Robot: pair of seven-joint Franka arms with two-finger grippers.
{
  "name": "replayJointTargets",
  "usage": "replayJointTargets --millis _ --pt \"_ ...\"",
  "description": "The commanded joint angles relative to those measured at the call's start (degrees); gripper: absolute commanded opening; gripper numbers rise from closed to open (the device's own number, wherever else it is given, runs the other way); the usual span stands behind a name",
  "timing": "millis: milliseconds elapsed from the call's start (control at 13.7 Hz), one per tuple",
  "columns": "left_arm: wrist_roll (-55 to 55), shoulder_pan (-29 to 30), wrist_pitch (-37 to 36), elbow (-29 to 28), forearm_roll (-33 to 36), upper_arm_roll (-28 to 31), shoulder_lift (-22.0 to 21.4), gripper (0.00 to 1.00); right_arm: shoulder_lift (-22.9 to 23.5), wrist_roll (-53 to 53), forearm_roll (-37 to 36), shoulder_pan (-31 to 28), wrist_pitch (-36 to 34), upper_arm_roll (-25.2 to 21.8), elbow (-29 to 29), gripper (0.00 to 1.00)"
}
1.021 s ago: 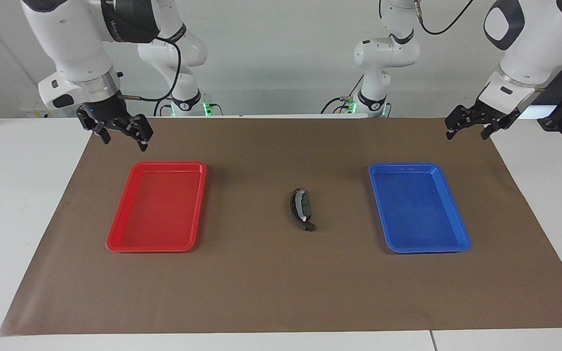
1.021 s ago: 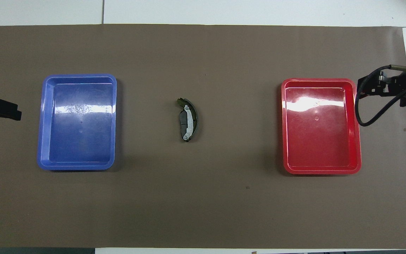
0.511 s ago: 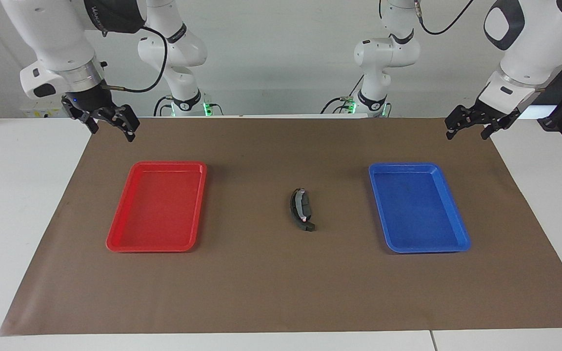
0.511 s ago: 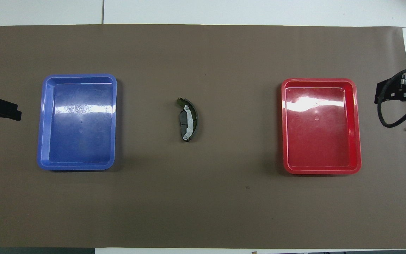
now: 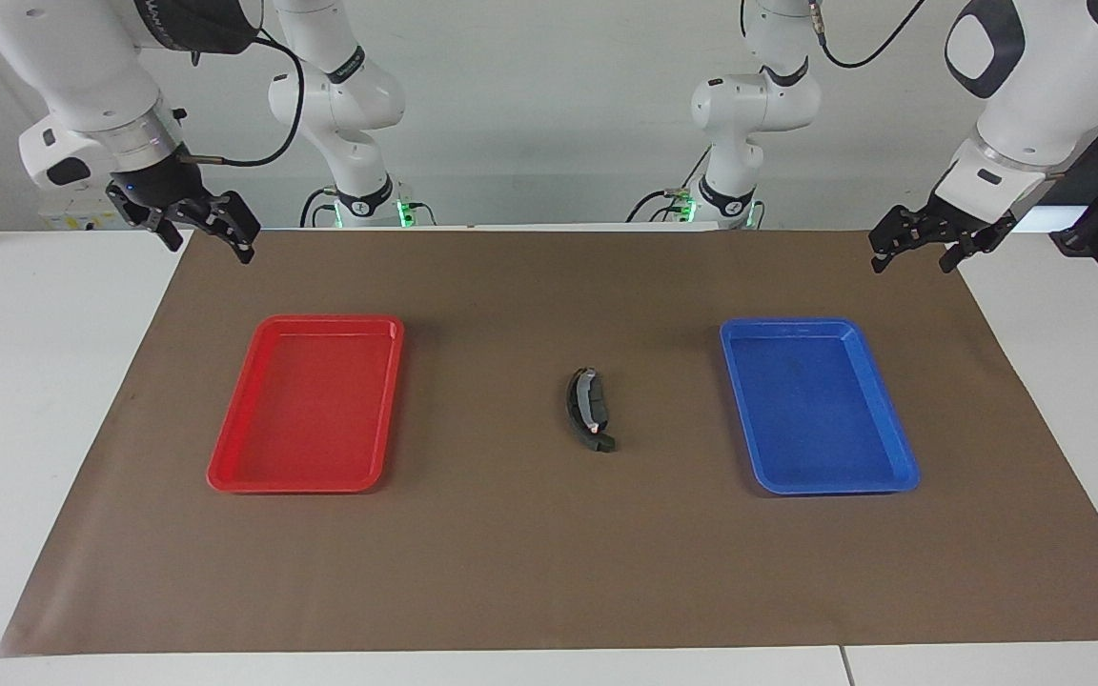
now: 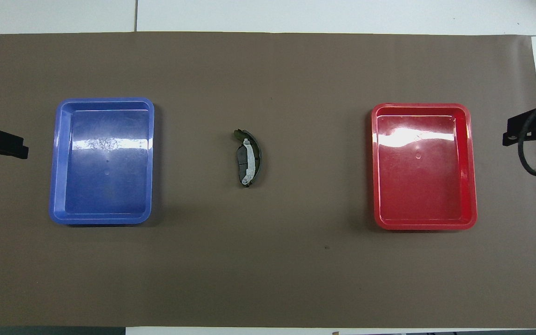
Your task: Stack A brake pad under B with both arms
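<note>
Counter (image 5: pixel 34 429) with brown mat (image 5: pixel 549 553); red tray (image 5: pixel 306 405) at centre-left of the facing frame and blue tray (image 5: pixel 816 405) at centre-right, both unmoved. B (image 5: pixel 576 412), the curved black shoe, lies at mid-frame between the trays with A brake pad (image 5: pixel 594 405) touching it in its inner curve, which of the two is on top not discernible, unchanged. Right pincer (image 5: pixel 206 233), open and empty, has drawn back to the upper left corner, off the red tray; left pincer (image 5: pixel 913 250), open and empty, stays at upper right.
</note>
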Motion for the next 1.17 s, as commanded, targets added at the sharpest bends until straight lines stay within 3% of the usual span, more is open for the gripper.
replayJointTargets --millis 0,1094 --pt "0.64 0.51 1.12 -1.91 -0.08 -0.19 -1.64 1.0 -0.31 0.03 0.6 -0.55 -0.38 1.44 0.54 1.0" --pt "0.64 0.51 1.12 -1.91 0.01 -0.19 -1.72 1.0 -0.84 -0.58 -0.11 -0.81 2.52 1.62 -1.3 1.0"
